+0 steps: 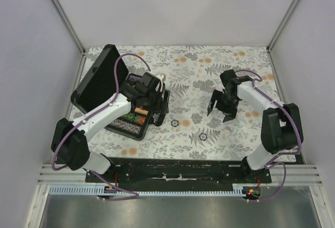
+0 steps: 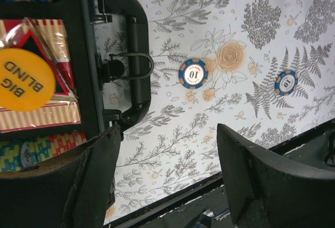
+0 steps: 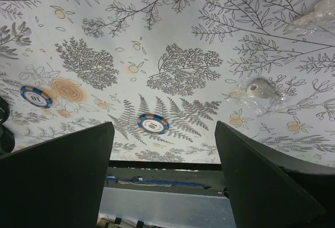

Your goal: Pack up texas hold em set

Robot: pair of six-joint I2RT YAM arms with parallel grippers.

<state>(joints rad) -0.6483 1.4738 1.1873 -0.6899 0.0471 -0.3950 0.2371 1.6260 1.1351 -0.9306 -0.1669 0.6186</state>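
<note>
1. I see the black hard-shell briefcase (image 1: pixel 99 79) open at far left; my left arm hides part of its chip rows (image 1: pixel 127 126).
2. Two round loose chips (image 1: pixel 175 123) lie right of it on the floral tablecloth (image 1: pixel 209 66).
3. Left gripper (image 2: pixel 168 134) and right gripper (image 3: pixel 163 134): jaws apart, empty.
4. Crinkled clear packet (image 3: pixel 260 89): contents unreadable.

Top cam high, rear, looking down; wrist cams close, downward; all share loose chips (image 1: pixel 203 136) (image 2: pixel 286 81) (image 3: pixel 153 123)

briefcase (image 1: pixel 97 81) left on table (image 1: pixel 220 60) | deck (image 2: pixel 42 117) in briefcase | left chip (image 1: pixel 175 123), right chip (image 1: pixel 203 136) right of briefcase
</note>
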